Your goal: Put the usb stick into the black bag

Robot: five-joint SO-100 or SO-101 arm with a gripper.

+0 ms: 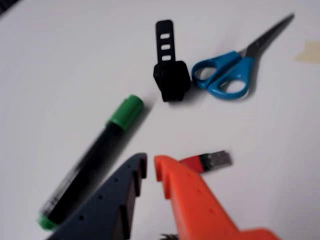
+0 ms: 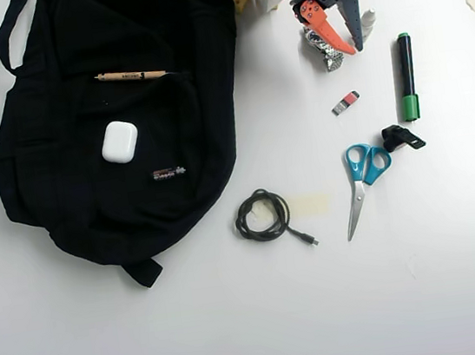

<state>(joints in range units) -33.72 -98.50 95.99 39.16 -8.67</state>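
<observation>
Orange-and-grey claw (image 1: 150,167) slightly spread, empty, angled down beside usb stick (image 1: 210,161), far from black bag (image 2: 54,184).

No text, brand, number or sign can be read in either view. The green-and-black marker (image 1: 90,162) carries a pale printed strip along its barrel in the wrist view, too blurred to make out. In the overhead view the pencil (image 2: 130,75) and the small battery (image 2: 169,173) on the black bag (image 2: 63,183) show markings too small to read.
</observation>
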